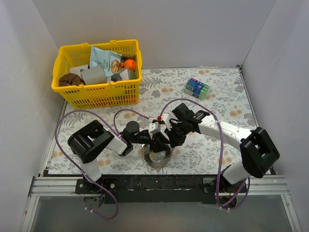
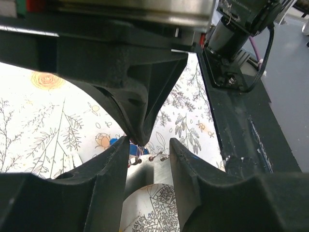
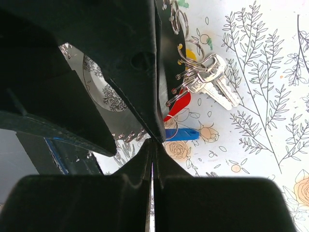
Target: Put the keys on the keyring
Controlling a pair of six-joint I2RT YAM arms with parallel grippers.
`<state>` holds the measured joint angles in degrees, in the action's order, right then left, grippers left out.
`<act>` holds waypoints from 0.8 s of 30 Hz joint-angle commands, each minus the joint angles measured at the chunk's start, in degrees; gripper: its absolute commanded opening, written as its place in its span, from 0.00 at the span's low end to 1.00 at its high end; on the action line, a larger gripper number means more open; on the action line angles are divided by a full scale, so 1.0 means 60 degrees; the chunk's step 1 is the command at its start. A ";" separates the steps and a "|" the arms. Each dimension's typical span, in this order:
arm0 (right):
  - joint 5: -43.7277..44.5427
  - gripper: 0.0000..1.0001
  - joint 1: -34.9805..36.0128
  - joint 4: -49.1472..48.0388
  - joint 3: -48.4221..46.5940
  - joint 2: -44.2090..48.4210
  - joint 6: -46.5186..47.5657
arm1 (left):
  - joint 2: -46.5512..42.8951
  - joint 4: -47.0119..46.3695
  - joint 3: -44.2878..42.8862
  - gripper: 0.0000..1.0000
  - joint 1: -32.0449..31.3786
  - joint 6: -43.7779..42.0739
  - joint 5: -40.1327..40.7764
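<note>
Right pincer (image 3: 152, 143) pressed together, down at coiled edge of keyring (image 1: 157, 160). Nipping rim or just closed beside it? Can't tell, own pincer blocks view. Left pincer (image 2: 148, 155) spread, small split rings (image 2: 150, 157) in gap. Keys (image 3: 208, 83) bunched on surface (image 3: 270, 111) just beside keyring, red, blue, yellow heads showing. My read: keys light and slippery, likely to skate, so take by plastic head. Keyring thin, stiff, springy; grip rim, hold steady.
</note>
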<state>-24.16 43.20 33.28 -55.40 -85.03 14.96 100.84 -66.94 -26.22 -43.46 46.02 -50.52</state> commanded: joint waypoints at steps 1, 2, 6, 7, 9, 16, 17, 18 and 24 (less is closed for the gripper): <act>-0.0309 0.01 0.0051 -0.0200 -0.0362 0.0168 -0.0033 | 0.0025 0.0595 -0.0157 0.37 -0.0139 -0.0653 0.0217; -0.0309 0.01 0.0051 -0.0185 -0.0347 0.0168 -0.0047 | 0.0054 0.0566 -0.0142 0.37 -0.0139 -0.0668 0.0232; -0.0338 0.01 0.0051 -0.0229 -0.0347 0.0212 -0.0047 | 0.0230 0.0697 -0.0142 0.33 -0.0154 -0.0814 0.0261; -0.0338 0.01 0.0051 -0.0229 -0.0347 0.0212 -0.0033 | 0.0259 0.0654 -0.0142 0.33 -0.0154 -0.0829 0.0276; -0.0367 0.01 0.0051 -0.0214 -0.0347 0.0198 -0.0033 | 0.0288 0.0594 -0.0142 0.30 -0.0154 -0.0814 0.0291; -0.0368 0.01 0.0051 -0.0229 -0.0362 0.0242 -0.0018 | 0.0391 0.0887 -0.0318 0.25 -0.0168 -0.1019 0.0290; -0.0367 0.01 0.0051 -0.0258 -0.0376 0.0256 -0.0032 | 0.0420 0.0989 -0.0332 0.25 -0.0183 -0.1049 0.0276; -0.0382 0.01 0.0051 -0.0273 -0.0362 0.0285 -0.0033 | 0.0420 0.1019 -0.0347 0.27 -0.0198 -0.1150 0.0261; -0.0704 0.01 0.0051 -0.0770 -0.0055 0.0476 -0.0267 | 0.0522 -0.0251 0.0092 0.30 -0.0212 -0.0728 0.0188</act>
<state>-24.47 43.13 34.20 -55.40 -84.95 14.17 102.89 -65.01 -27.11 -44.01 40.49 -48.58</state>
